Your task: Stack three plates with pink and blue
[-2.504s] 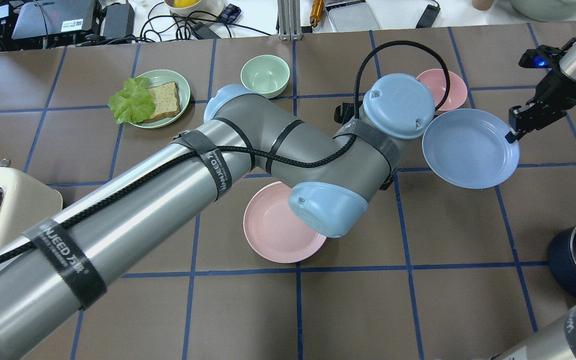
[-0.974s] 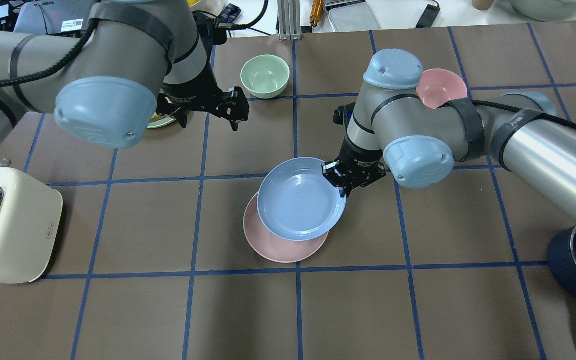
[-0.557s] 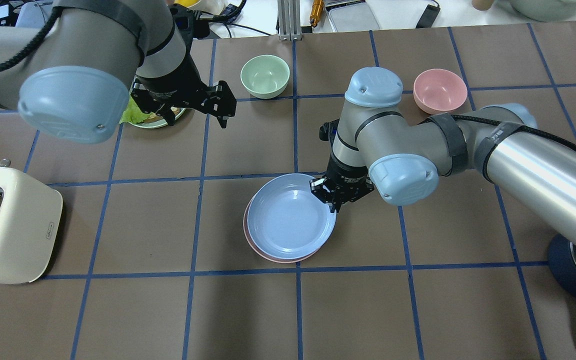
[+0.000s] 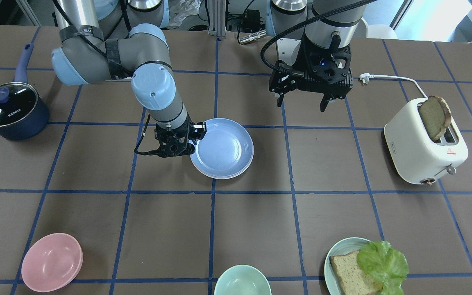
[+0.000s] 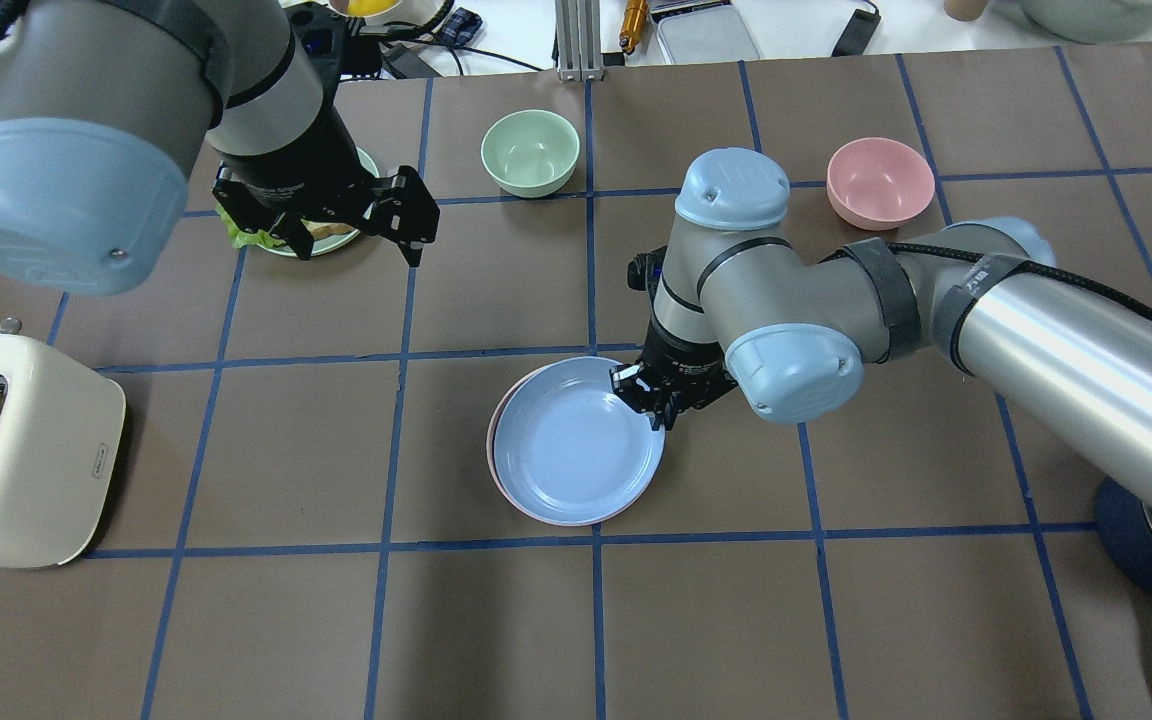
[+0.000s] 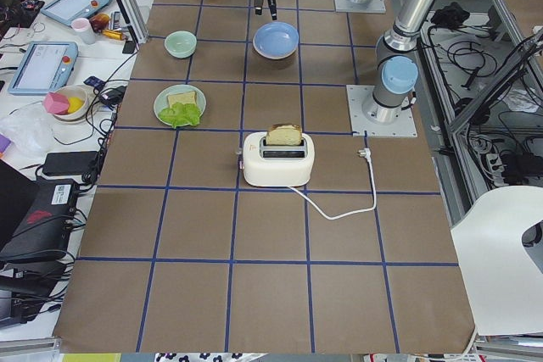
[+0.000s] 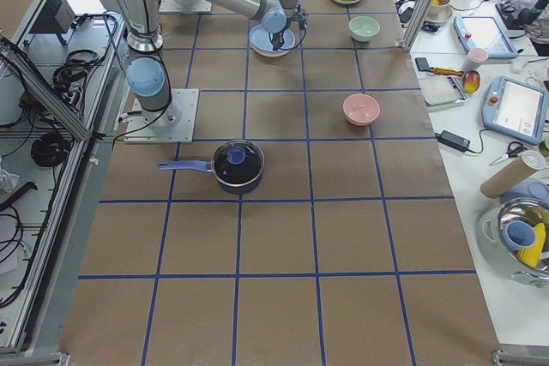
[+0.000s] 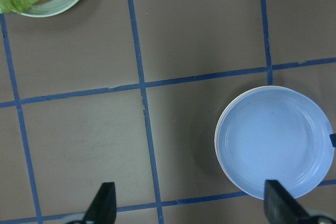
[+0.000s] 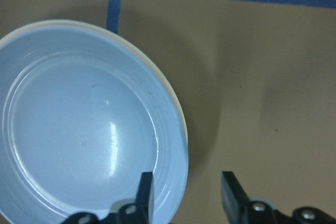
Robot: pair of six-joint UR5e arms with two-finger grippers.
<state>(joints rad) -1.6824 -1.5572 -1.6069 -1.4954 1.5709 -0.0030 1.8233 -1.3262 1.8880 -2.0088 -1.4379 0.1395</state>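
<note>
The blue plate (image 5: 576,445) is light blue, the pink plate (image 5: 510,500) pale, the table (image 5: 286,620) brown with blue gridlines.

The light blue round plastic plate (image 5: 576,445), held out at the right 2.5 s ago and later overhanging the pale pink round plastic plate (image 5: 491,460), now lies nested on it. The right gripper (image 5: 654,410) has followed, fingers now parted astride the rim. The left gripper (image 5: 356,248) has drawn back leftward
</note>
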